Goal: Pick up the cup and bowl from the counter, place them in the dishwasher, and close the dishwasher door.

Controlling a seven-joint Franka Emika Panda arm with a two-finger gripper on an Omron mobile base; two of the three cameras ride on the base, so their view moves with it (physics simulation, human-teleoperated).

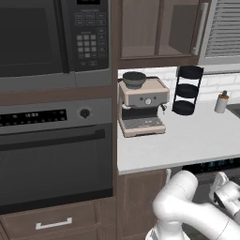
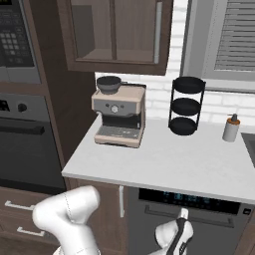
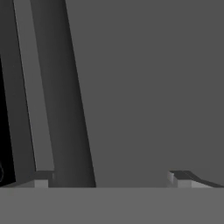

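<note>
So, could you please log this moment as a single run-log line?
gripper: jaws open, empty, close against dishwasher door | door: appears shut | counter: coffee machine, black rack, bottle

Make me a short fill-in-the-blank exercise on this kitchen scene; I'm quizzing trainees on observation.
1. The coffee machine stands on the ____.
2. The black tiered rack has ____ round shelves.
3. The small bottle stands to the ____ of the rack in both base views.
4. In the hand view the jaws stand ____.

Missing words: counter; three; right; open
</note>
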